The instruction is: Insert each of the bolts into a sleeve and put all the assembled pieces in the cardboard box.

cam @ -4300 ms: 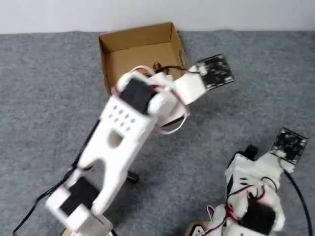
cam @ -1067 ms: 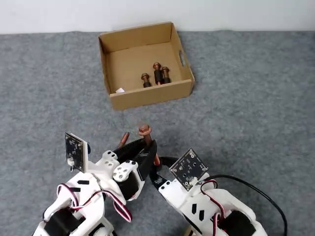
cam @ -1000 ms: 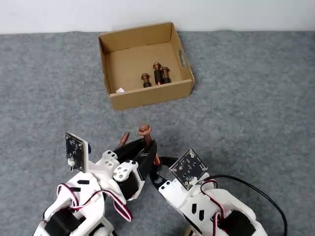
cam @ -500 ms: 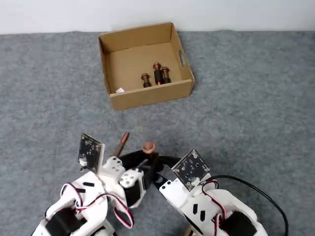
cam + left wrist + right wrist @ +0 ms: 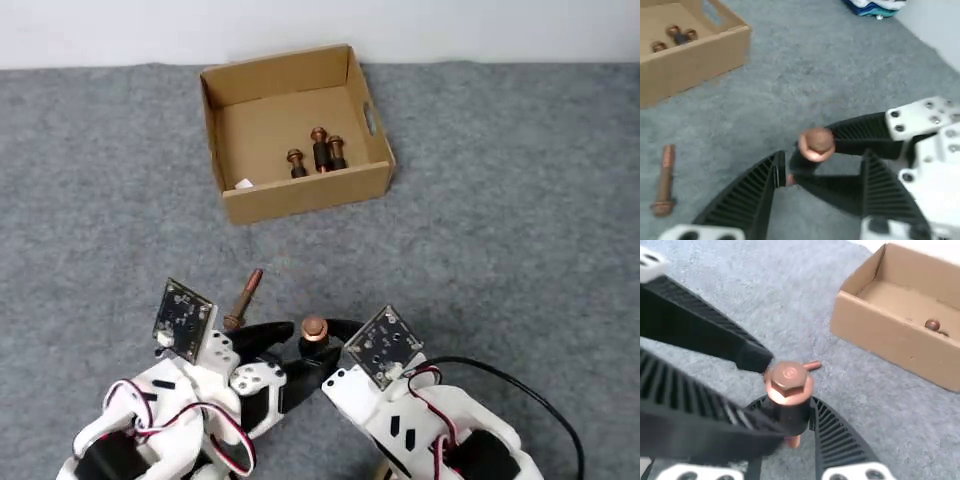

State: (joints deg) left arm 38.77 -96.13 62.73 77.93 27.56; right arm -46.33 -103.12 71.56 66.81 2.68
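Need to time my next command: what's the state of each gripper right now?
Left gripper: open, straddling the sleeved bolt.
Right gripper: closed, holding the sleeved bolt.

Cardboard box point(image 5: 305, 196): open-topped, at 12 o'clock on the table. Three assembled pieces point(image 5: 320, 150), copper bolts in dark sleeves, sit grouped at 5 o'clock on its floor, by the near wall. Fourth bolt point(image 5: 314, 328): copper hex head up, seated in a black sleeve point(image 5: 801, 161), clamped upright in the right gripper point(image 5: 788, 416) at 6 o'clock. Loose bolt point(image 5: 244, 298): lying flat at its 10 o'clock, head toward 7 o'clock.
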